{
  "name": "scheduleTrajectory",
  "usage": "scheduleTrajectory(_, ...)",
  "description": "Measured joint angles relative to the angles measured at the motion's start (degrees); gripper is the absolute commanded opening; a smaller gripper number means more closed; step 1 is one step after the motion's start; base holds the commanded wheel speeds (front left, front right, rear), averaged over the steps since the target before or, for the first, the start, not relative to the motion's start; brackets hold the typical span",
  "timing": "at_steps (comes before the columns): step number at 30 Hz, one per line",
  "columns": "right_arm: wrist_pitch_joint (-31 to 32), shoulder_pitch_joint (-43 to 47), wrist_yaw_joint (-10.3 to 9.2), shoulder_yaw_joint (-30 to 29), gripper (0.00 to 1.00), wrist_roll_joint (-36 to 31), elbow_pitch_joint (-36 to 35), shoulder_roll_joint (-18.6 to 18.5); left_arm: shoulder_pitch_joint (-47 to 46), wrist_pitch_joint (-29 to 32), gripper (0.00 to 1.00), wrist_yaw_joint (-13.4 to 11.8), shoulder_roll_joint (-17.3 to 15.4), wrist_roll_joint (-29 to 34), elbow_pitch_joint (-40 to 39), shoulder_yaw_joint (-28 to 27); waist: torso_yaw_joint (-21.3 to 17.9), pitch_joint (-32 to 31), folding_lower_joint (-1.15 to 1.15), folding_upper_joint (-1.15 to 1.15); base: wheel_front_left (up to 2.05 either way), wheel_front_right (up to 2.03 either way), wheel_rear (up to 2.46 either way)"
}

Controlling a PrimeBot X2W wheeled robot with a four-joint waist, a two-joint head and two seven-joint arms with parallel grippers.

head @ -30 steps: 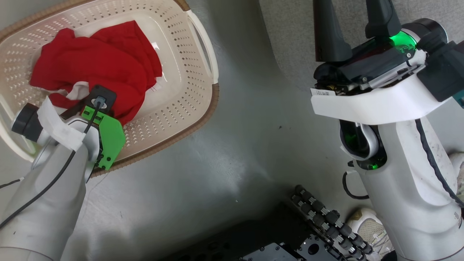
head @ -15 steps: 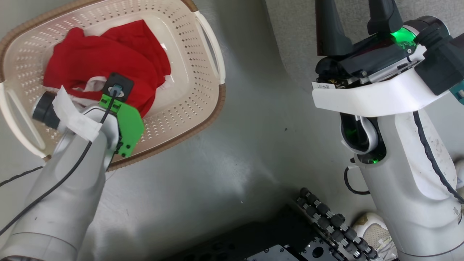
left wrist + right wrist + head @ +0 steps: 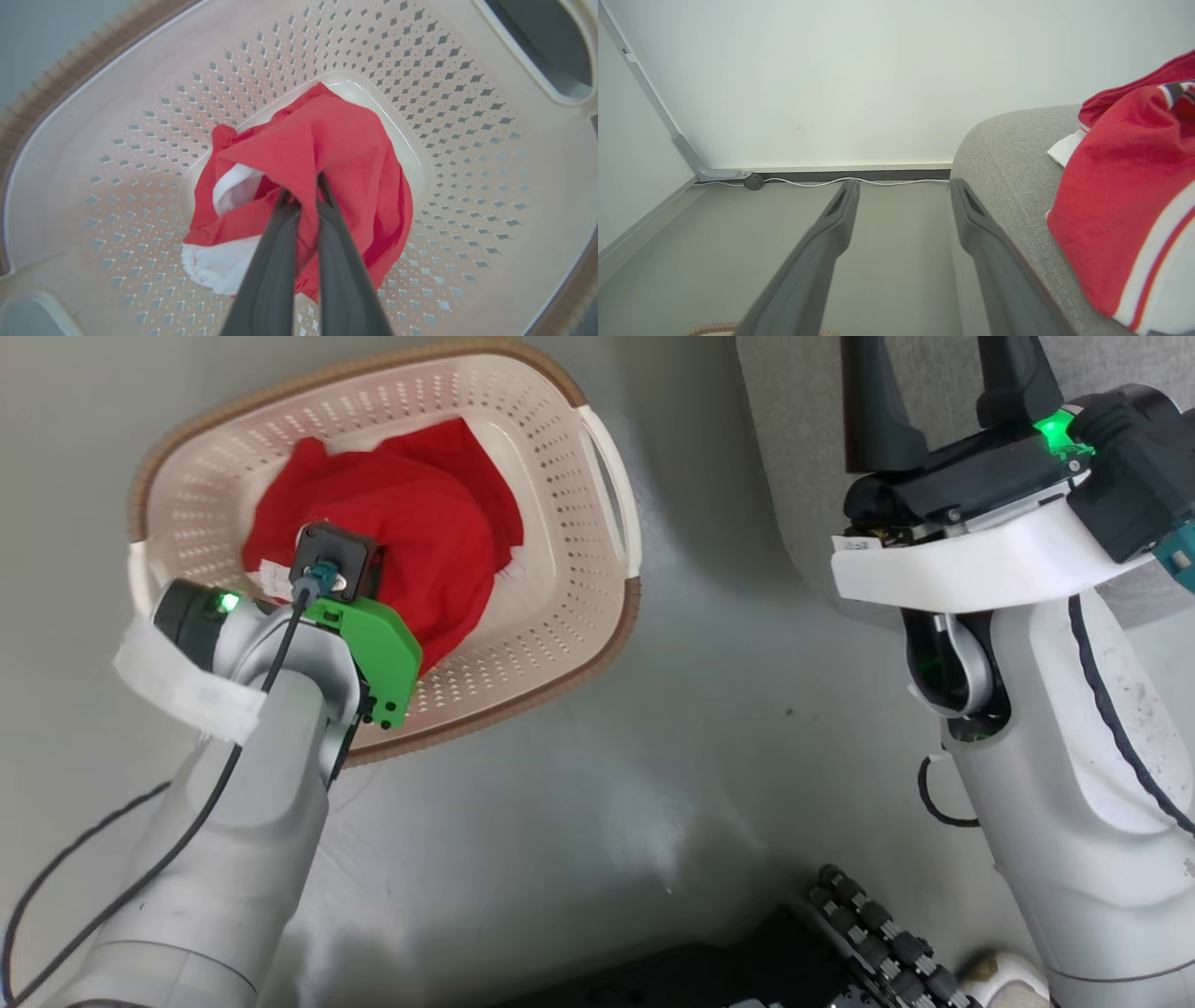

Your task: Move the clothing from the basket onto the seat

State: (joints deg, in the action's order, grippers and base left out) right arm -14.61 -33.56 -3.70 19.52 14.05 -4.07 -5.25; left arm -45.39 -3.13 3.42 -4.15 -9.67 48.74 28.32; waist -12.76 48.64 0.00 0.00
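Observation:
The cream basket (image 3: 569,607) stands on the grey floor, left of the seat (image 3: 794,439). In the left wrist view my left gripper (image 3: 301,189) is shut on a fold of a red garment (image 3: 345,154) with white trim, drawn up into a peak over the basket's (image 3: 140,140) floor. From the head view, that arm's wrist covers the fingers above the red garment (image 3: 439,523). My right gripper (image 3: 943,392) is open near the seat's edge. In the right wrist view the open right gripper (image 3: 903,184) holds nothing, and a second red garment (image 3: 1120,196) with white stripes lies on the grey seat (image 3: 1008,154).
My dark base with its ribbed cable chain (image 3: 868,933) and a white shoe (image 3: 999,980) sit at the bottom right. A white wall with skirting and a thin white cable (image 3: 831,179) runs behind the seat, with bare grey floor (image 3: 653,756) between the basket and the seat.
The head camera has shifted, sliding the whole picture right and down. My left wrist has moved from the garment's near edge to over its middle, and the cloth is bunched higher.

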Motion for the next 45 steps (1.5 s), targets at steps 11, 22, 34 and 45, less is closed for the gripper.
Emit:
scheduleTrajectory(11, 0.0, 2.6, -0.01, -2.0, 1.00, 0.0, 5.5, -2.0, 4.8, -8.6, 0.00, 0.0, 1.4, -4.8, 0.0, -2.6, 4.5, -7.5, 0.00, 0.00, 0.00, 0.00, 0.00)
scheduleTrajectory(22, 0.0, 6.4, 0.14, -2.5, 1.00, 0.3, 10.4, -3.0, 9.1, -10.8, 0.00, 0.0, 1.7, -8.0, -1.5, -4.2, 8.5, -16.4, -0.01, 0.00, 0.00, 0.00, 0.00)
scheduleTrajectory(34, 0.0, 10.9, 0.82, -2.2, 1.00, 1.4, 14.4, -3.1, 13.7, -11.1, 0.00, 0.0, 1.9, -9.6, -3.7, -5.0, 11.2, -26.6, -0.01, 0.00, 0.00, 0.00, 0.00)
scheduleTrajectory(45, 0.0, 15.9, 1.60, -1.5, 1.00, 3.2, 16.6, -3.0, 15.8, -11.1, 0.00, 0.0, 2.0, -10.4, -12.5, -6.8, 12.4, -34.9, -0.01, 0.00, 0.00, 0.00, 0.00)
